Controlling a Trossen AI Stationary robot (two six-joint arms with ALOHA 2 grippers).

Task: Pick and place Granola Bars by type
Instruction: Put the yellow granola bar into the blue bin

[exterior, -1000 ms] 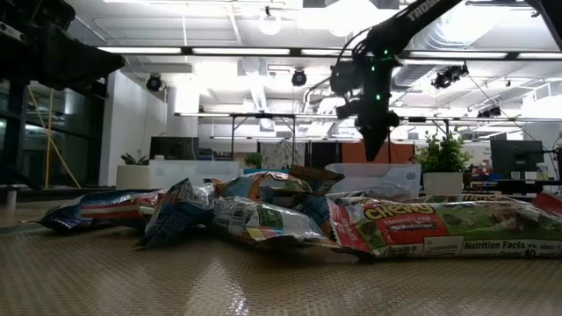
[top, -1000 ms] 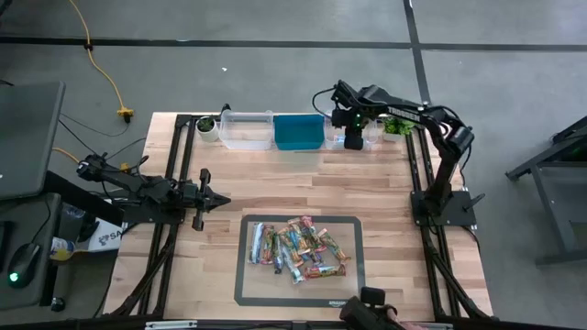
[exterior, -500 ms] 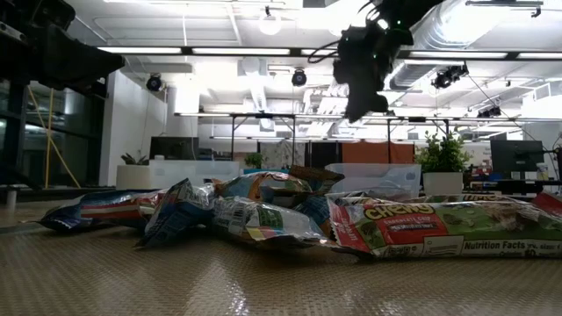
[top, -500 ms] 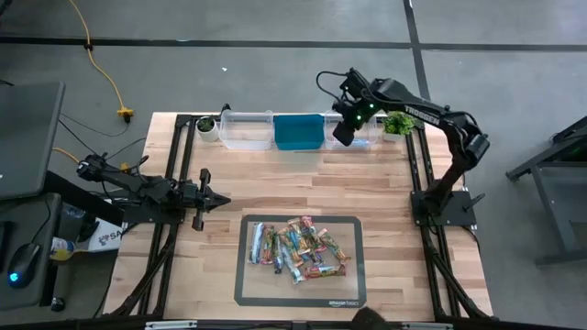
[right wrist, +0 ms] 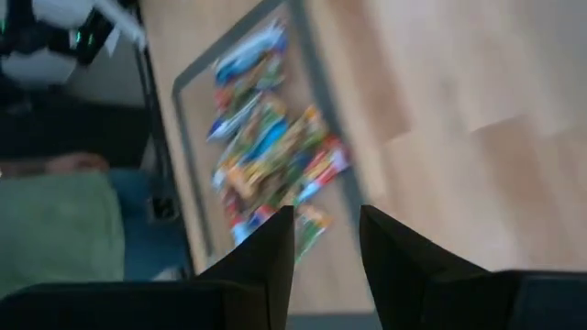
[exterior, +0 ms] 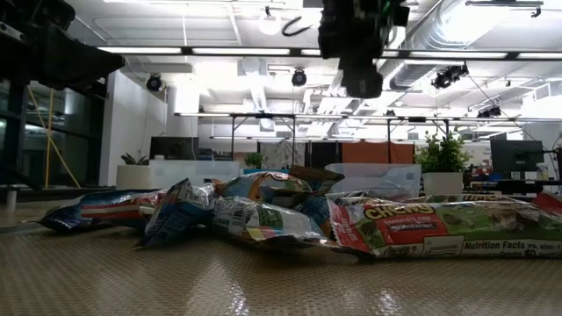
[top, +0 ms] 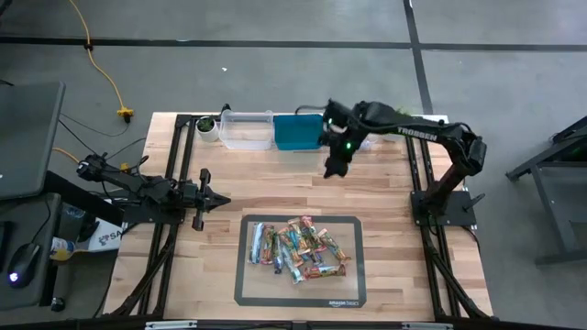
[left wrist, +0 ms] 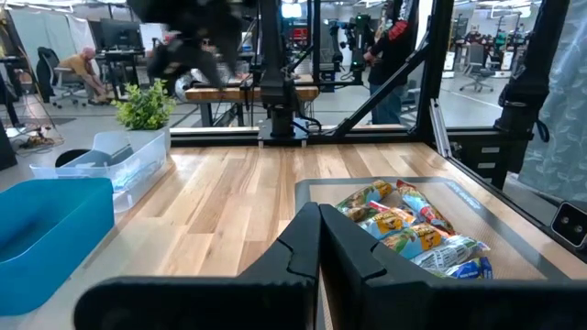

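Note:
The Granola Bars [top: 298, 249] lie in a loose heap of shiny blue, teal and red-orange wrappers on a grey mat [top: 246, 291] near the table's front edge; they also show in the low view [exterior: 263, 215] and both wrist views [left wrist: 408, 229] [right wrist: 266, 156]. My right gripper [top: 332, 170] hangs in the air over bare wood between the far bins and the mat, slanting down toward the heap, open [right wrist: 326, 225] with nothing between its fingers. My left gripper [top: 220, 200] waits at the table's left, level and shut [left wrist: 319, 213], holding nothing.
Along the far edge stand a clear bin [top: 246, 130], a blue bin [top: 298, 131] and another clear bin [top: 371, 137], with small plants [top: 208, 124] [top: 397, 124] at both ends. Bare wood lies between the bins and the mat. People sit and stand beyond the table [left wrist: 78, 69].
My right gripper has left the clear bin at the far right, risen, and swung toward the table's near edge and left, over the bare wood. It has turned and tipped from pointing down to slanting toward the mat. Its finger gap looks unchanged. The bars have not moved.

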